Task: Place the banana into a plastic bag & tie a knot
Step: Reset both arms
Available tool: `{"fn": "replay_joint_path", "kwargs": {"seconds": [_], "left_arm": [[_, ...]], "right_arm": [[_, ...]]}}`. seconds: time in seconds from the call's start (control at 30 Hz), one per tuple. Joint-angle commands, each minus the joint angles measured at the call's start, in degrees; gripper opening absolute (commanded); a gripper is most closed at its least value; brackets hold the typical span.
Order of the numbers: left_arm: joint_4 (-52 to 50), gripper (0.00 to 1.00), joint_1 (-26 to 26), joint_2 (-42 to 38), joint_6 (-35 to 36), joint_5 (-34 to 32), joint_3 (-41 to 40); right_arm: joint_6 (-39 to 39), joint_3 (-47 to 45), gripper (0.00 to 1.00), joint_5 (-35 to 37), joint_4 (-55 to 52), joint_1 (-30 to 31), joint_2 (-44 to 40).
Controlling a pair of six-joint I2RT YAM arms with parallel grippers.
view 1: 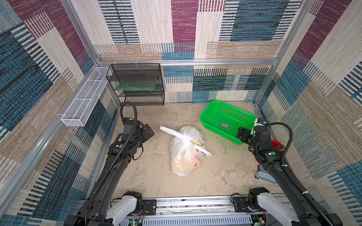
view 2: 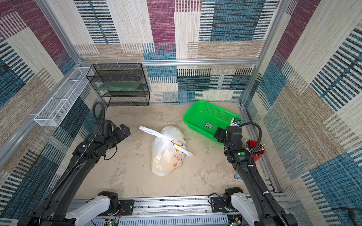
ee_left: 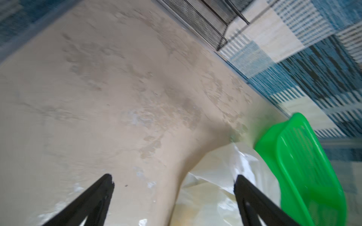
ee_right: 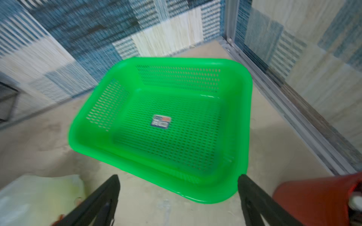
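Note:
The plastic bag [view 1: 184, 156] [view 2: 165, 156] lies bulging in the middle of the table, its cartoon prints turned to the right. Its handle strips are tied into the knot [view 1: 185, 139] [view 2: 165, 139], with the ends sticking out left and right. The banana is hidden from view. My left gripper [view 1: 149, 133] [view 2: 126, 130] [ee_left: 173, 179] hovers open to the left of the bag, a gap away from the left handle end. An edge of the plastic bag [ee_left: 219, 187] shows in the left wrist view. My right gripper [view 1: 241, 134] [view 2: 219, 134] [ee_right: 178, 179] stands open and empty over the near edge of the green basket.
An empty green basket [view 1: 213, 105] [view 2: 195, 105] [ee_left: 293, 156] [ee_right: 244, 117] sits at the back right. A red cup of pens [view 2: 257, 154] [ee_right: 317, 199] stands by the right arm. A black mesh shelf [view 1: 137, 84] and a white mesh tray [view 1: 82, 105] line the back left.

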Motion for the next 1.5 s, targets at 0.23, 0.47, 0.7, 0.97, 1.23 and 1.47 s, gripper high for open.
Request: {"fn": "replay_joint_path", "kwargs": {"seconds": [0.23,0.47,0.7,0.97,1.23,1.47], "left_arm": [[15.71,0.99,1.48,-3.04,28.35,-11.98,-15.83],[31.87,0.99,4.46,3.88,34.70,-7.94,-23.90],[51.08,0.99,10.82,20.17,36.00,0.39,-23.56],[69.36,0.99,12.61,29.36,40.32,10.76,-26.65],[75.50,0.99,12.53,30.65,41.28,13.21,-29.31],[77.27,0.99,12.59,30.63,41.36,13.28,-30.17]], "right_arm": [[-14.66,-7.33,0.95,3.63,36.28,-2.23,14.43],[-18.36,-6.23,0.95,1.18,44.18,-3.99,27.98],[-17.22,-6.62,0.95,-9.46,55.30,-7.52,35.34],[-18.33,-20.75,0.95,-12.49,75.82,-7.56,31.57],[-17.23,-19.78,0.95,-10.46,74.36,-7.70,31.80],[-17.14,-19.74,0.95,-10.83,74.19,-7.88,31.71]]}}
